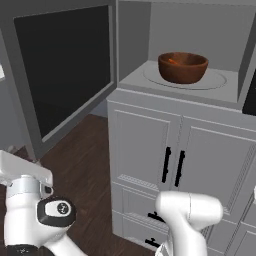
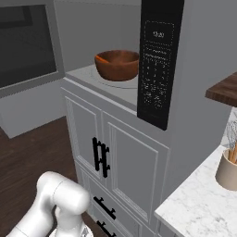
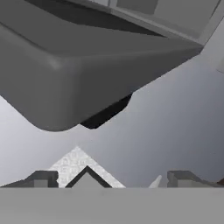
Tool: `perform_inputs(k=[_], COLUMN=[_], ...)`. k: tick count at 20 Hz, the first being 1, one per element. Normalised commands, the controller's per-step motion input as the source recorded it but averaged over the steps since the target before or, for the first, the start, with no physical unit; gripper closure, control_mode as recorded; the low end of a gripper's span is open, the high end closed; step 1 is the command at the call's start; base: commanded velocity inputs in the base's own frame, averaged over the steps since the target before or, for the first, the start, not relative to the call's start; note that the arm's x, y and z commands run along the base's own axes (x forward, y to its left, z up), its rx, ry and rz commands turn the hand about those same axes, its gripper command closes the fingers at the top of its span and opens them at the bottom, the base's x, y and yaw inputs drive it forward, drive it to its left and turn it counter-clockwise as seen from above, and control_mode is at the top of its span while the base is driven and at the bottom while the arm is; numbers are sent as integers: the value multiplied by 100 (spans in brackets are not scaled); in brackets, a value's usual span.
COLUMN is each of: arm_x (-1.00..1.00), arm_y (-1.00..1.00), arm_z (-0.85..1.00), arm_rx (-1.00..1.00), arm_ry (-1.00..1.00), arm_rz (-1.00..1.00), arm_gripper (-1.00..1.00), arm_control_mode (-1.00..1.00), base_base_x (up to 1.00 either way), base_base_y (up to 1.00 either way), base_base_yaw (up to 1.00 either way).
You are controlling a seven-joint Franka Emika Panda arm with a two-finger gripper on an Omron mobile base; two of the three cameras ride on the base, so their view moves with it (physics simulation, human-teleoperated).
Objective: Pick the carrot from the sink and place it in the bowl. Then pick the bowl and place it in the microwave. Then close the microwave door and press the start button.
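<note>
Simulated kitchen, dark wood floor, grey panelled cabinets [image 1: 175, 150] with black handles under a built-in grey box microwave [image 1: 190, 87]. Gripper [image 3: 111, 179] sits low, fingers spread wide with nothing between them; in the hand view it looks up at the underside of the big grey-framed microwave door [image 1: 60, 75] with near-black glass, which hangs just above and ahead of it. Door swung fully open.

Large glossy reddish-brown wooden bowl [image 1: 183, 67] sits on the round turntable plate [image 1: 215, 80] inside the light grey cavity, well above the gripper and off to the side. An orange streak inside the bowl looks like the thin orange carrot [image 2: 104, 59]; too small to be certain. Black control strip [image 2: 157, 60] is beyond the cavity, far from the gripper.

Judgement: bowl placed, door closing is the step in hand, start button not yet pressed.

Risks: gripper is under the door's bottom edge, so pushing from there could slip off or jam the fingers beneath it. An off-centre push may leave the door ajar. The arm's elbow is close to the cabinet front and could clip the handles in a wide swing.
</note>
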Motion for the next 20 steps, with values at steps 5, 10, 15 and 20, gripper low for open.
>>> perform_inputs(k=[5,10,15,20], arm_x=[27,27,2,-22], arm_y=[-43,-39,-35,-70], arm_z=[5,1,22,49], arm_rx=[20,30,32,39], arm_ry=[-20,-25,-36,-29], arm_rz=[5,18,16,11], arm_gripper=[-100,-100,-100,-100], arm_control_mode=[-100,-100,-100,-100], base_base_x=[0,0,0,0], base_base_y=[0,0,0,0], base_base_yaw=[0,0,0,0])
